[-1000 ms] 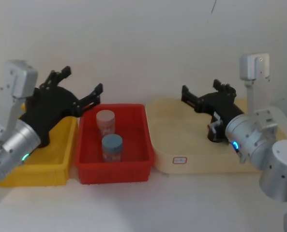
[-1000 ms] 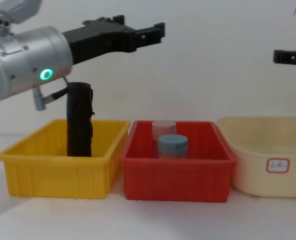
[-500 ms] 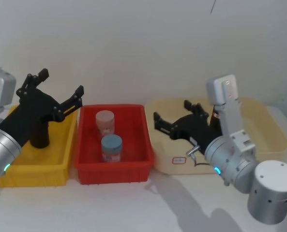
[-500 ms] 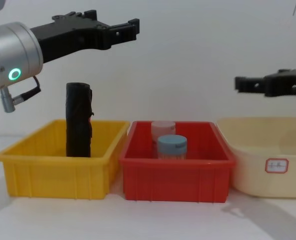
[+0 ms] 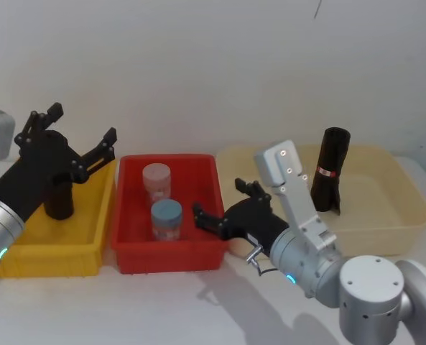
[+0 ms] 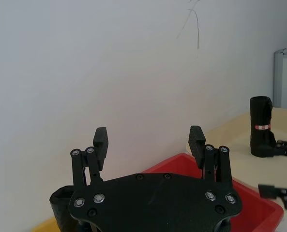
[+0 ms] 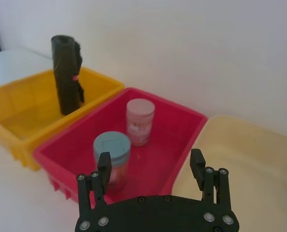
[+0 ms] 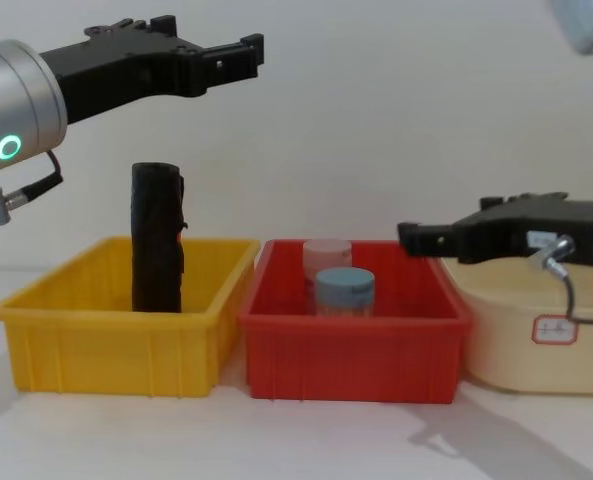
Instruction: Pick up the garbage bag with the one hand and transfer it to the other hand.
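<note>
Garbage bag (image 5: pixel 330 170) is standing upright in the beige tub (image 5: pixel 374 241), long axis vertical, band about halfway up. Left gripper (image 5: pixel 80 126) is hovering open-jawed over the yellow bin (image 5: pixel 47 255), part-hiding another roll (image 5: pixel 58 205). Right gripper (image 5: pixel 220 200), jaws spread, is hanging beside the red bin (image 5: pixel 169 255).

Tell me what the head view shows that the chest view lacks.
Head view adds: the banded garbage bag standing in the cream tub. Chest view adds: the tub's front label. Shared: the left pincer, open, above the yellow bin and its black roll; the red bin with a pink-lidded jar and a blue-lidded jar; the right pincer, open, by that bin.
</note>
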